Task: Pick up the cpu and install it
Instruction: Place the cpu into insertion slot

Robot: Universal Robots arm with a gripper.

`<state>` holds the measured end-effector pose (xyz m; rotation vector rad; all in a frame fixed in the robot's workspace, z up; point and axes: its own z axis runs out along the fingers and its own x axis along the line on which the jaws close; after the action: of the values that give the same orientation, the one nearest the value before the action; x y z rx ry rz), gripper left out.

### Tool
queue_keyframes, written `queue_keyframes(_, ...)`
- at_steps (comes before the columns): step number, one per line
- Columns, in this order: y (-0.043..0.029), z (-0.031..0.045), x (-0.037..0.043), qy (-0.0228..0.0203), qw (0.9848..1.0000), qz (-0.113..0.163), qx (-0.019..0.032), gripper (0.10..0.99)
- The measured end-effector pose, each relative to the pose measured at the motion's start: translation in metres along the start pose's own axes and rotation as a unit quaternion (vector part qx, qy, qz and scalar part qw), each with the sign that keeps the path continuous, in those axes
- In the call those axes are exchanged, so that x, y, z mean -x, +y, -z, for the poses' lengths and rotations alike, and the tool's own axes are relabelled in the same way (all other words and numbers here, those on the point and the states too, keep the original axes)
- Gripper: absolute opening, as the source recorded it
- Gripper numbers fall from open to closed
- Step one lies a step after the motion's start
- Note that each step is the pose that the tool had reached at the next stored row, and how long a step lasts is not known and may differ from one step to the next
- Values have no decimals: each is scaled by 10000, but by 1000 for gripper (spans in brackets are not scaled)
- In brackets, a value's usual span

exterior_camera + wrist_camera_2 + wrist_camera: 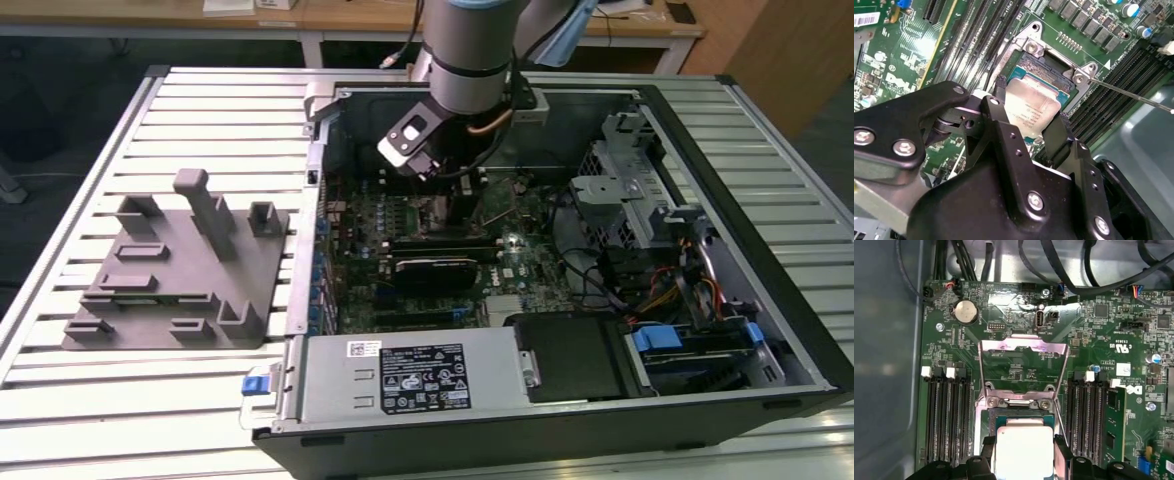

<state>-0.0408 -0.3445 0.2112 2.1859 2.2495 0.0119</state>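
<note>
Second wrist view: fingers (1056,135) pinch cpu (1031,107) edges over open socket (1048,70).

Black memory-slot rows (949,420) hem both sides of the tool (1025,444) clamping the silvery square cpu (1024,455), with a raised silver metal plate (1024,347) standing close by.

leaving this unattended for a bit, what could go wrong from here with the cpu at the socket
1. The hand grips the cpu right over the socket. In the second wrist view it may not lie square to the frame, so if pressed in skewed it could damage the contacts.
2. The thin lever sticks out beside the socket, so the hand might snag it.
3. The load plate stands open close by and could be bumped.
</note>
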Motion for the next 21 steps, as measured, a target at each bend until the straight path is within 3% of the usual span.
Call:
queue_keyframes(7, -2, -73, 0, -3, 9998, -205, 1, 541)
queue_keyframes(21, -19, -156, -22, -4, 9997, -226, -1, 541)
